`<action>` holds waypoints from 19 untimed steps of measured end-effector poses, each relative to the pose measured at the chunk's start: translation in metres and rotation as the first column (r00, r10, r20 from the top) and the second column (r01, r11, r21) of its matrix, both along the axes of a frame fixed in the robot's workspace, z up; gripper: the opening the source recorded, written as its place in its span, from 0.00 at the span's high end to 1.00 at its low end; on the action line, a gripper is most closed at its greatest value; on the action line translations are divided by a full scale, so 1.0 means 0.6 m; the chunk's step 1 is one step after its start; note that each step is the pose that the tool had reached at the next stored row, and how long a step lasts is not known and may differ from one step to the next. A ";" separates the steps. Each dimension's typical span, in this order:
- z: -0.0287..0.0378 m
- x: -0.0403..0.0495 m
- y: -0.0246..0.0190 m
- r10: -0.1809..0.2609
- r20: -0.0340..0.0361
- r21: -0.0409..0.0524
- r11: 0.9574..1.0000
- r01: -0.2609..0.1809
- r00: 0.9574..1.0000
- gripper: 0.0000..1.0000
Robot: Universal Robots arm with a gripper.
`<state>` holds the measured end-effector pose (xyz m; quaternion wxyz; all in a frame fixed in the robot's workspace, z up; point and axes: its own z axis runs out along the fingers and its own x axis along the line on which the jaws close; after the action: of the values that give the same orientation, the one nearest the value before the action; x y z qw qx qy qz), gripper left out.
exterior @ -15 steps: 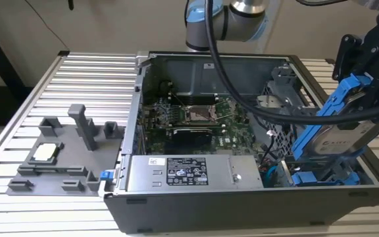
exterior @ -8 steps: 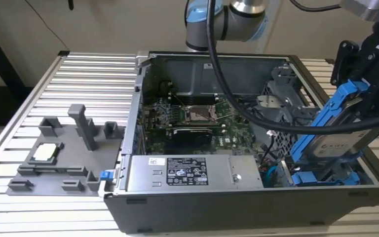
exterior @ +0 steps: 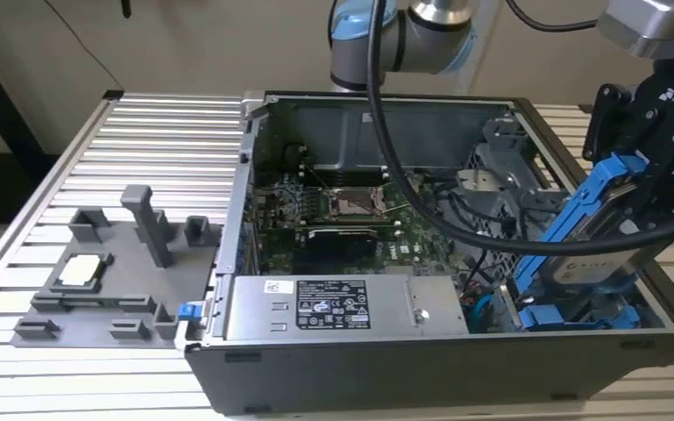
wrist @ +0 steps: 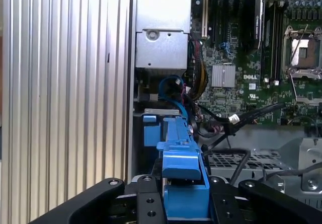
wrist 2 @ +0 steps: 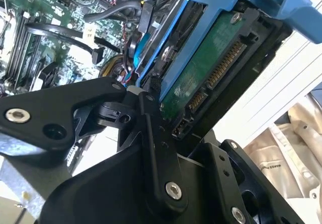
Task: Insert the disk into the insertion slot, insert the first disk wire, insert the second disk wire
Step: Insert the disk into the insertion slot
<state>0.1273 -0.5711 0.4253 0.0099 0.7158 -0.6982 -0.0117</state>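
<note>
An open computer case is seen standing on the ribbed metal counter, toward the edge at the exterior view's right. The disk is held above the near corner of the case on the exterior view's right. It is strongly tilted, with its upper end raised toward the pincer and its lower end pointing down to the blue drive bay inside the case. Whether the lower end already touches the bay cannot be told.

The pincer is clamped on the disk. In the second wrist view the black fingers are pressed against the blue carrier frame, and the green circuit board of the disk with its row of connector contacts is turned to the camera. In the first wrist view the pincer is closed on both sides of the blue frame.

Inside the case, a grey power-supply box with a white sticker is placed along the near wall. Behind it the motherboard is seen with an open processor socket. Black cables are hanging over the board.

On the counter, at the exterior view's left, a grey fixture is placed, well apart from the disk.
</note>
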 end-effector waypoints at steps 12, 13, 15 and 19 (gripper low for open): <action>-0.022 0.000 -0.0003 -0.003 0.000 0.000 1.000 0.003 1.000 0.67; -0.024 0.000 -0.0005 -0.003 0.000 0.000 1.000 0.003 1.000 0.67; -0.027 0.000 -0.0007 -0.004 0.000 0.000 1.000 0.004 1.000 0.67; -0.035 0.001 -0.0018 -0.005 0.000 0.000 1.000 0.005 1.000 0.67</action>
<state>0.1278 -0.5722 0.4042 0.0099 0.7141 -0.6999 -0.0117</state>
